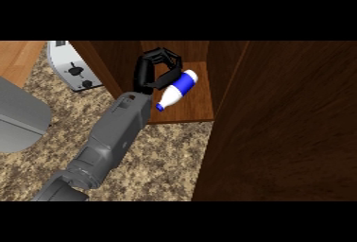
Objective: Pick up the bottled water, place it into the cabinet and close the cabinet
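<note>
Head view: bottle lying on cabinet shelf, one hand beside it

Head view shows the cabinet (230,56) w/ its dark wood door (286,127) swung open, filling the right side of the view. Shelf (191,106) inside is lighter brown wood; its front edge sits just above the counter top, and bare shelf shows to the right of the bottle up to the cabinet's inner wall. Bottled water (178,90) lies tilted on that shelf, cap end toward the shelf's front edge, base pointing deeper in. White body w/ a blue label band and blue cap. One grey forearm (111,137) runs up from lower left of the cabinet, its black hand (155,70) inside the opening just left of the bottle; which arm it is can't be told. Fingers curled in an open loop, bottle's base at or just beside the fingertips, not clearly clasped. Counter (160,156) is speckled beige-brown stone. Left of the cabinet: a silver toaster (77,68) near its side wall, and a grey rounded object (21,118) farther left at the view's edge
</note>
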Controlling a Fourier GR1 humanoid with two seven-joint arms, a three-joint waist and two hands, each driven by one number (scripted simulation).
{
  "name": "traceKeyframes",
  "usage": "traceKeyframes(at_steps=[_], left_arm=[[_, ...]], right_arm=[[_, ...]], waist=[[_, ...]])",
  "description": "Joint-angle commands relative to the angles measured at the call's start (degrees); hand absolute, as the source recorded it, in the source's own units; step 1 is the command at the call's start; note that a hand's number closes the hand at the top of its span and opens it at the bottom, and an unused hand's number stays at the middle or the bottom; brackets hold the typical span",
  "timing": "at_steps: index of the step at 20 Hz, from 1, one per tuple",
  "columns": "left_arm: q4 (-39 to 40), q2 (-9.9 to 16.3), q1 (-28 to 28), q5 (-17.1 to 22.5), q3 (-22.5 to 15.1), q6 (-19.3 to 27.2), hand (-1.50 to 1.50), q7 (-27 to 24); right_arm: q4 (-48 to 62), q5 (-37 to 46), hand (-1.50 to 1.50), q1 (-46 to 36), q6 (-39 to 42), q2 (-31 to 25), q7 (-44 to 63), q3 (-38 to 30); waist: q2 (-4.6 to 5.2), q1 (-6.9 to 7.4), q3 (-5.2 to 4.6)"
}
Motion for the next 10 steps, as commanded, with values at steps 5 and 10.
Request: traceKeyframes(at_steps=[5,10], left_arm=[[-7.07,0.06,6.02,6.07,-3.24,-13.80,1.50,3.05],[-16.04,0.07,13.04,7.65,-6.88,-18.59,1.50,5.62]], right_arm=[[-2.75,1.92,-1.50,1.44,-0.52,-1.94,-0.49,-2.16],[-4.35,4.36,-1.50,4.74,-1.50,-4.65,-1.07,0.29]], waist=[[-0.87,2.38,0.12],[-1.46,3.74,0.14]])
